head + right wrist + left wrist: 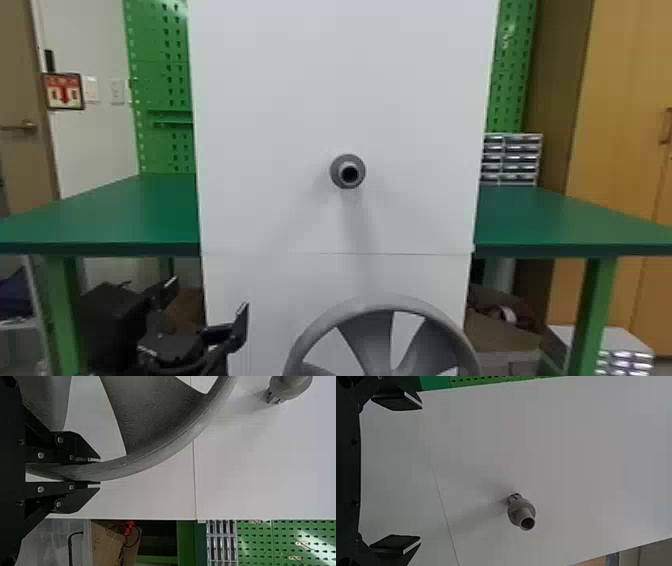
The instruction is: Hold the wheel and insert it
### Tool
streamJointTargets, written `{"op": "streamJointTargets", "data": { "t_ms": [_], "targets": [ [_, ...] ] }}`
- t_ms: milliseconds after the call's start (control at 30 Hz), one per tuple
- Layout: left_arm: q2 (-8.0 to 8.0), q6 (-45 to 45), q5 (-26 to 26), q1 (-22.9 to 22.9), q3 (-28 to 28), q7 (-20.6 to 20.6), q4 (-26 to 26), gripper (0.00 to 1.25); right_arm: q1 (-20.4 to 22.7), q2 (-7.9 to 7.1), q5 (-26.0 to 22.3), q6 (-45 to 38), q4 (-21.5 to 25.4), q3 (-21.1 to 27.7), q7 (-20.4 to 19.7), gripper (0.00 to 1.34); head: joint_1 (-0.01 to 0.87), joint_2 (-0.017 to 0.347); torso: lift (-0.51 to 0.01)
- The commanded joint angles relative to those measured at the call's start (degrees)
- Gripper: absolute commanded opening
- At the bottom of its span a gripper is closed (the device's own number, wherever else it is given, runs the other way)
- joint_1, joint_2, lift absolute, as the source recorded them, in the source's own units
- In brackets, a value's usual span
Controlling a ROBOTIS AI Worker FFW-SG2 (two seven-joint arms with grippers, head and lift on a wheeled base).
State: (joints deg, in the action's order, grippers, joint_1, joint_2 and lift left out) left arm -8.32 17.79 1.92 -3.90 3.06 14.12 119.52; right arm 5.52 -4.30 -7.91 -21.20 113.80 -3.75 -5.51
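At the bottom of the head view stands the grey spoked wheel [382, 305], below the grey peg [347, 171] that sticks out of the white panel. My left gripper [207, 307] is at the lower left of that view, apart from the wheel. In the left wrist view the left gripper [401, 473] is open with nothing between its fingers, and the peg [521, 512] stands off beyond them. My right gripper [97, 471] is shut on the rim of the wheel [158, 455] in the right wrist view, with the peg [291, 384] farther off.
The white panel [275, 100] rises between two parts of a green table [115, 215]. Small drawer units [515, 157] stand on the table at the right. A second white drawer unit [600, 340] sits low at the right, near a green table leg [595, 305].
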Motion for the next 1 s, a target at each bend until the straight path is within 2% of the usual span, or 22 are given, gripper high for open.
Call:
{"op": "streamJointTargets", "data": {
  "t_ms": [0,433,600,967],
  "targets": [
    [-0.12,4.8,2.6,-1.9,0.0,0.9,4.1,1.15,-0.3,0.00,0.1,-0.4,0.1,-0.3,0.1,0.17,0.210,0.009,-0.442],
    [-1.08,6.6,5.8,-3.3,1.2,0.5,8.0,1.15,-1.9,-0.27,0.8,-4.1,2.5,-0.2,0.1,0.17,0.210,0.009,-0.442],
    [-1.17,6.6,5.9,-3.3,1.2,0.4,8.2,1.15,-3.2,-0.27,2.5,-5.9,4.1,-0.2,0.2,0.17,0.210,0.009,-0.442],
    [-1.26,6.9,5.4,-3.0,1.3,0.4,8.2,1.15,-4.9,0.43,2.3,-6.2,4.7,0.1,0.2,0.17,0.210,0.009,-0.442]
  ]
}}
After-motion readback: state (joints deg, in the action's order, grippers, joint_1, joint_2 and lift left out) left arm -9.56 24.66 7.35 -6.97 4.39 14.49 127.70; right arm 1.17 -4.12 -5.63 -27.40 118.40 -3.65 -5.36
